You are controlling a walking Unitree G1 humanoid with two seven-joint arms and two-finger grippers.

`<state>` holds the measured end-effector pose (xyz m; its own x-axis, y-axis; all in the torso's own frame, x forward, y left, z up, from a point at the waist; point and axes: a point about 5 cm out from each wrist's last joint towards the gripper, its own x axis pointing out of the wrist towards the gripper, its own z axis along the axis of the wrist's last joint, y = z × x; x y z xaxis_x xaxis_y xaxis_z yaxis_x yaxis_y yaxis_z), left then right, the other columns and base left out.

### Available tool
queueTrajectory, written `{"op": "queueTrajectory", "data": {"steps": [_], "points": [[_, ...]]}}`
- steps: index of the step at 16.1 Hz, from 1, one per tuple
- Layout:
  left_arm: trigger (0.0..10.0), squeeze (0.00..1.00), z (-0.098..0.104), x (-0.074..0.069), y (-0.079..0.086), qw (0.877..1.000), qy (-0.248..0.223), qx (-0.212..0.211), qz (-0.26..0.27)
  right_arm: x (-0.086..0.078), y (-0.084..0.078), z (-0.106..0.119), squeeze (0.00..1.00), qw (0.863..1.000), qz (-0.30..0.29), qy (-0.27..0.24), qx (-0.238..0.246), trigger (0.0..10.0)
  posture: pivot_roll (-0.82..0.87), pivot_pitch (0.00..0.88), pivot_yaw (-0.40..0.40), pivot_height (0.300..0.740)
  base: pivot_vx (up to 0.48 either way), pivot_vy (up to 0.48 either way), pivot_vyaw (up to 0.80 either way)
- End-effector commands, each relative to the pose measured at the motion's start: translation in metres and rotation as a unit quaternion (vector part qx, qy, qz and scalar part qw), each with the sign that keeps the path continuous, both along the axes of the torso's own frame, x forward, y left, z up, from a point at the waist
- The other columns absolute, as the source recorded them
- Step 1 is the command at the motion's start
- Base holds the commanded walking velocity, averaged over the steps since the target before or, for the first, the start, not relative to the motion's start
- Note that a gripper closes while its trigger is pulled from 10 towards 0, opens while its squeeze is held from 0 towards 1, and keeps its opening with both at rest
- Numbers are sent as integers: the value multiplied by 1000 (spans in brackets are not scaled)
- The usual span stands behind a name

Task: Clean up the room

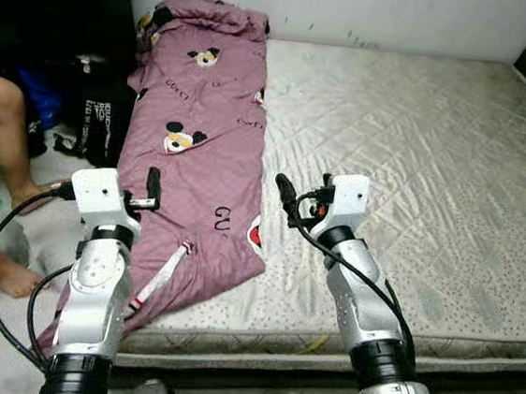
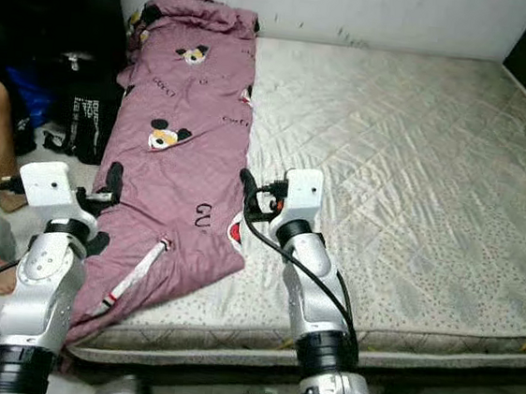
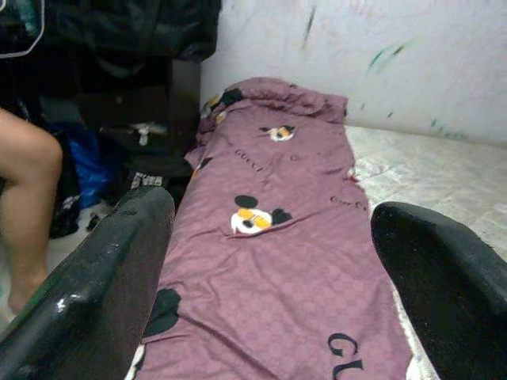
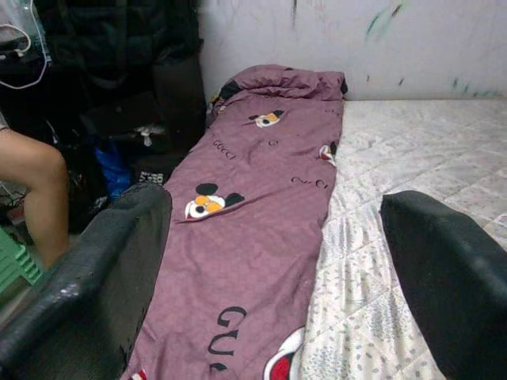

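Purple cartoon-print blanket lies lengthwise along the mattress left edge (foot end drooping off). Left gripper and right gripper both spread wide, the left hovering over its near end, the right over the bare mattress beside it, holding nothing.

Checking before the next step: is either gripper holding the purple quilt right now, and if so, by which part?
Nothing is held. Both the left gripper and right gripper are open, the left above the purple quilt's near end and the right above the bare mattress beside it, fingers spread with nothing between them.
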<state>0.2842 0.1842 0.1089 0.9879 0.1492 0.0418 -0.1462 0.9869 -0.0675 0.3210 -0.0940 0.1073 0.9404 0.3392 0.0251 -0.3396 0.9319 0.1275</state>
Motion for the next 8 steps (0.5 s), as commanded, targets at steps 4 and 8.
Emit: {"op": "queueTrajectory", "data": {"steps": [4, 8], "points": [[10000, 0, -1, -2, 0, 1000, 8, -1, 4, -4, -1, 0, 0, 1000, 6, 10, -1, 10000, -75, 0, -18, 661, 0, 0, 0], [10000, 0, -2, -4, 1, 1000, 8, -8, 13, -4, -2, 1, 0, 1000, 13, 13, -5, 10000, -78, 0, -29, 661, 0, 0, 0]]}}
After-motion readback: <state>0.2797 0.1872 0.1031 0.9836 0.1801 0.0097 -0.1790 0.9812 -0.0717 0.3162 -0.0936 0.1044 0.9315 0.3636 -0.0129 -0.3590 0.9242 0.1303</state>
